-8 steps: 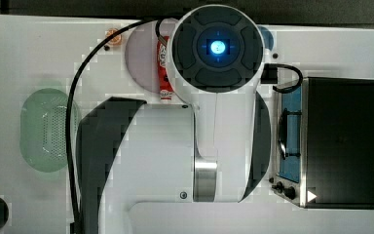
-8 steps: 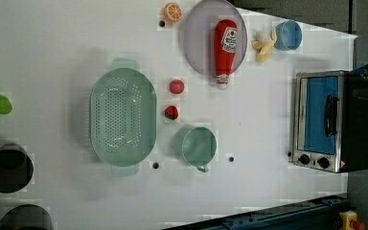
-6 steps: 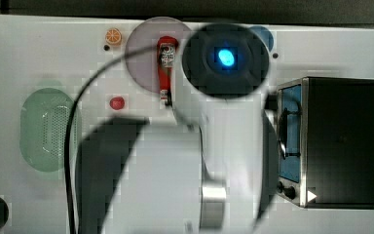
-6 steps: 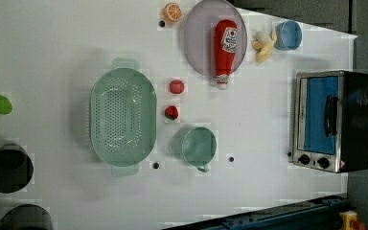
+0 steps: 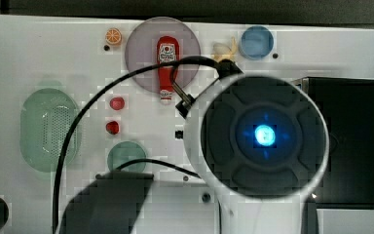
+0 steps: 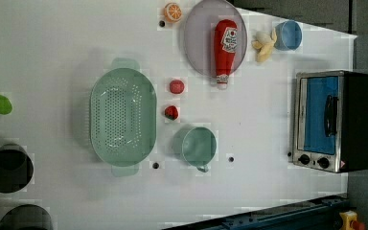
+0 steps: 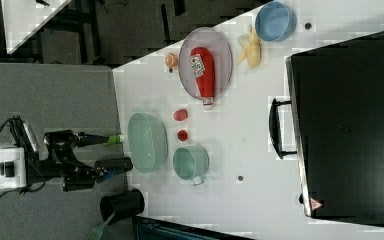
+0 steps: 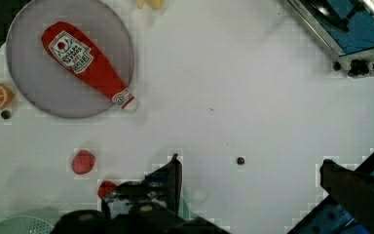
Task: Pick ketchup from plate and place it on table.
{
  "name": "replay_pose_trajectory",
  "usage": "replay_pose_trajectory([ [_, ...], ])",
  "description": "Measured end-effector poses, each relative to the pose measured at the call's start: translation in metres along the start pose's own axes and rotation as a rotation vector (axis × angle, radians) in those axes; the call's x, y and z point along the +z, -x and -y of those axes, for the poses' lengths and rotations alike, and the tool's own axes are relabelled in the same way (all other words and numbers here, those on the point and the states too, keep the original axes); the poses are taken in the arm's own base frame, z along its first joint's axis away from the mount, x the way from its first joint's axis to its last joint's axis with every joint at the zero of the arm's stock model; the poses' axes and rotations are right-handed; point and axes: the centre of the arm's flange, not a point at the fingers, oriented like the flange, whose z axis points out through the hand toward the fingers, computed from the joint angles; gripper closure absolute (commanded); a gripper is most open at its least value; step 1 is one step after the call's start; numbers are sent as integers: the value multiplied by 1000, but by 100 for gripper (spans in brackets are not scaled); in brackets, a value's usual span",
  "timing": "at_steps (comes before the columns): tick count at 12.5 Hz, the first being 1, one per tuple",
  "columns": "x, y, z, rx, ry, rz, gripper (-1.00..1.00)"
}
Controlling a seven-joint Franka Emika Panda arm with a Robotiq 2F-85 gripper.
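Note:
The ketchup (image 6: 224, 45), a slim red bottle with white lettering, lies flat on the lilac-grey plate (image 6: 199, 38), its pale cap over the rim. It also shows as the ketchup (image 5: 165, 66) (image 7: 203, 72) (image 8: 85, 61) on the plate (image 5: 141, 53) (image 8: 44, 92). My gripper (image 8: 251, 170) is open, high over the white table (image 8: 224, 73), away from the bottle, with nothing between its fingers. In the top view the arm's round head (image 5: 263, 134) covers it.
A green colander (image 6: 122, 115), green cup (image 6: 199, 146) and two small red fruits (image 6: 176, 86) lie near the middle. An orange slice (image 6: 173, 12), banana (image 6: 263, 39) and blue bowl (image 6: 287, 34) flank the plate. A toaster oven (image 6: 333, 120) stands at the left view's right.
In the top view the arm's head has moved off the plate toward the lower right and looks larger, uncovering the ketchup. The ketchup has not moved.

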Motion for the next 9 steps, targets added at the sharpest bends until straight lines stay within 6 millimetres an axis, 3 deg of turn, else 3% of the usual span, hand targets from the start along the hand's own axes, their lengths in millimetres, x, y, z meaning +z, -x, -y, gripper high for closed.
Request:
replay_pose_trajectory([
  [1,6,-3,9,-10,4,7,-100],
  [3,39,-10,37,-43,21,35,-100],
  [7,157,-25,100,-189,62,126,-100],
  [9,218,-27,120,-291,84,183,-100],
])
